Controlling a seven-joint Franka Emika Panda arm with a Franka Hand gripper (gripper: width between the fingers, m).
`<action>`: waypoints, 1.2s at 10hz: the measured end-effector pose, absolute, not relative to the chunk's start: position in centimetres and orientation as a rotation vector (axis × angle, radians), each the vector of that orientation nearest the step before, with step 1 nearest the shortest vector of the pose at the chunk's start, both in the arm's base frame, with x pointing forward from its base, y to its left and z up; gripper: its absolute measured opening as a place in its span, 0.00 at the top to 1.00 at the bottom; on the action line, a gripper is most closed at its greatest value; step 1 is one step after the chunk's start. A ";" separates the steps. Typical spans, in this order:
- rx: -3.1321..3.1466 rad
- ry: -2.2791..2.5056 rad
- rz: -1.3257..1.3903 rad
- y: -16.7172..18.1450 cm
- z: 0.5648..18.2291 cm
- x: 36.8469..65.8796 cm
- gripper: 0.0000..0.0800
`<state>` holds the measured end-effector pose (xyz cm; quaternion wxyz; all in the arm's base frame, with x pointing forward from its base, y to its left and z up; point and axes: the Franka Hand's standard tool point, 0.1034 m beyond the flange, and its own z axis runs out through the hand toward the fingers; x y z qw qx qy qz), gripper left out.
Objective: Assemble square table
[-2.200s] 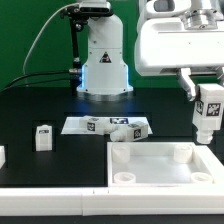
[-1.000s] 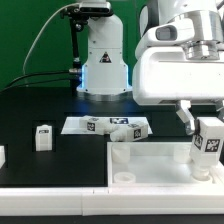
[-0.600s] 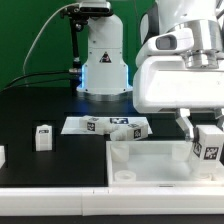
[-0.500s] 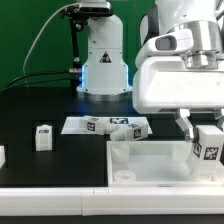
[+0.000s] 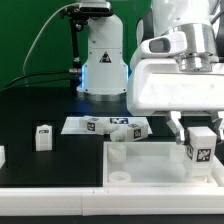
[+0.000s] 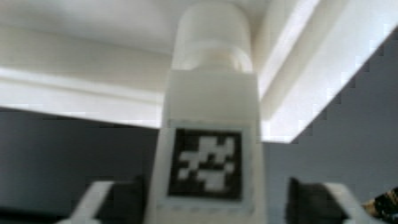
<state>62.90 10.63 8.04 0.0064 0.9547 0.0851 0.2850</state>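
Right, the two-finger gripper (image 5: 197, 136) is opening around a short chunky white leg with a black-and-white square tag (image 5: 200, 152). The wrist view confirms it: the leg (image 6: 214, 110) stands upright between the two fingers (image 6: 103, 205), one on each side.

About two seconds back I had that leg hanging high, well above the near corner of the flat white square table top with raised corner sockets (image 5: 150, 168) on the exterior view's right. Now it is much lower and a little further toward the exterior view's left. Its lower end sits over that same corner region of the top. I can't tell from either camera whether it touches the socket there. The arm's white body has come down with it and now covers more of the scene.

The table top lies on the black work surface (image 5: 40, 105), and its edge on the exterior view's left seems to have slid slightly that way in the last half second.

Nothing else has moved. One small tagged white leg (image 5: 43, 137) stands alone well to the exterior view's left, and another leg (image 5: 138, 131) lies across the end of the marker board (image 5: 85, 124).
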 end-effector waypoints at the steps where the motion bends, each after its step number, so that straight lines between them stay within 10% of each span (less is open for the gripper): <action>1: 3.008 0.225 0.847 10.4 8.7 63.3 0.38; 3: 3.092 0.141 0.627 10.6 8.4 63.8 0.20; 9: 3.187 0.048 -0.006 9.3 8.7 65.1 0.19; 11: 3.187 -0.005 -0.005 9.3 8.7 65.1 0.33; 12: 3.187 -0.072 -0.007 9.3 8.7 65.1 0.58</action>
